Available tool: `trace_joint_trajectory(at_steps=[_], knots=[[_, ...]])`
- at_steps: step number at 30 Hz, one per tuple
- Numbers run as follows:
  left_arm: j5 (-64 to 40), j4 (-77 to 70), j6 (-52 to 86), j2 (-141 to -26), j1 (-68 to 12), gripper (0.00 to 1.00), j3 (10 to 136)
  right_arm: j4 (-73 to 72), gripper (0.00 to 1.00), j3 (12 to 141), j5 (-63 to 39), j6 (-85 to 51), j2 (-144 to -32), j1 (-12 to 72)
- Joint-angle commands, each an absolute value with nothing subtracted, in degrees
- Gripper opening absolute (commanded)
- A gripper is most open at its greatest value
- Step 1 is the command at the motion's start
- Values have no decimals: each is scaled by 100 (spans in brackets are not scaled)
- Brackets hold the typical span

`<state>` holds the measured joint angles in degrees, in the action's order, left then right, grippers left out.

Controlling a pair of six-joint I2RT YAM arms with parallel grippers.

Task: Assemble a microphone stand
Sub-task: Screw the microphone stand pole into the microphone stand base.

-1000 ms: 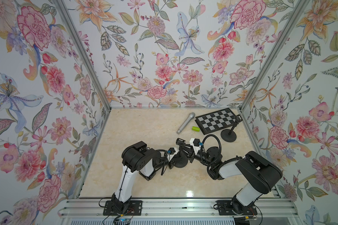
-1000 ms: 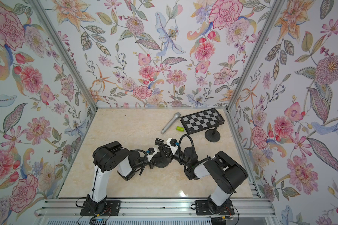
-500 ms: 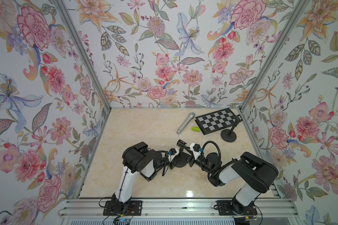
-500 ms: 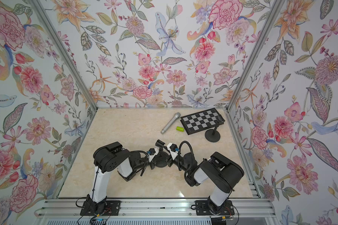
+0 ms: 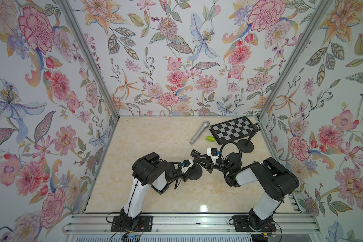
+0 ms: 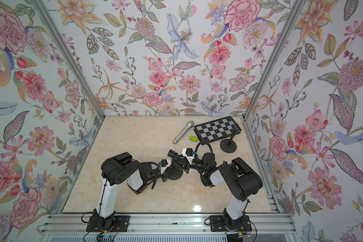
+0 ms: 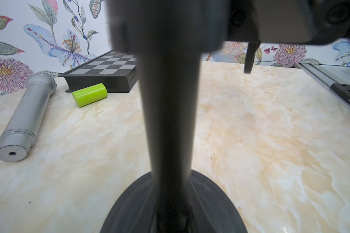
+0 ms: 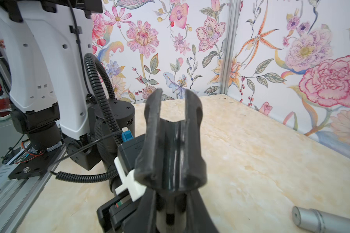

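A black stand with a round base (image 5: 195, 174) (image 6: 175, 174) stands at the table's middle front. In the left wrist view its pole (image 7: 170, 100) rises from the base (image 7: 133, 205) close to the camera. My left gripper (image 5: 190, 168) is shut on that pole low down. A black U-shaped microphone clip (image 8: 172, 141) (image 5: 195, 153) sits at the pole's top, and my right gripper (image 8: 173, 217) (image 5: 198, 158) is shut on its stem. The silver microphone (image 5: 199, 132) (image 7: 26, 113) lies on the table behind.
A green cylinder (image 5: 210, 138) lies beside the microphone. A chessboard (image 5: 234, 130) sits at the back right, and next to it stands a second black stand (image 5: 246, 145). Flowered walls close three sides. The two arms' bases are on the front rail.
My right gripper and the clip have shifted slightly right, closer over the pole's top. The left arm and the base stay where they were.
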<state>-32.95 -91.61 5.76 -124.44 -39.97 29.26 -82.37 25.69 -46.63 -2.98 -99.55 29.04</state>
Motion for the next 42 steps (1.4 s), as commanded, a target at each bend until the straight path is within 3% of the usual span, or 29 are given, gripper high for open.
trace_joint_trajectory(at_steps=[1, 4, 6, 9, 14, 17, 21, 24, 27, 42], knots=[[-3054, -10541, 380, -12735, -4085, 23, 2899, -8193, 1, 2341, -3464, -318, -9940, 3178], [-2769, -10547, 508, -12727, -4087, 32, 2877, -8038, 0, 1969, -1052, -315, -9708, 3892], [-2526, -10547, 558, -12639, -4087, 41, 2860, -7828, 0, 1867, 1106, -303, -9655, 4754], [-2678, -10547, 672, -12757, -4086, 43, 2959, -7651, 0, 2018, 2839, -656, -9927, 5605], [-2757, -10545, 548, -12646, -4087, 28, 2918, -8238, 2, 1841, 1634, -224, -10065, 5648], [-2976, -10547, 473, -12809, -4121, 19, 2945, -8462, 33, 1643, -487, 256, -9895, 5139], [-3382, -10547, 387, -12697, -4106, 19, 2946, -8296, 43, 1788, -3381, -177, -9647, 3959], [-3594, -10547, 405, -12733, -4084, 19, 2965, -7216, 44, 2444, -5220, -433, -9596, 3344], [-3728, -10547, 402, -12649, -4026, 19, 2933, -6535, 45, 2726, -5624, -9, -9463, 3314], [-3788, -10547, 365, -12718, -3944, 24, 2857, -5506, 47, 2903, -5674, 890, -8754, 2869]])
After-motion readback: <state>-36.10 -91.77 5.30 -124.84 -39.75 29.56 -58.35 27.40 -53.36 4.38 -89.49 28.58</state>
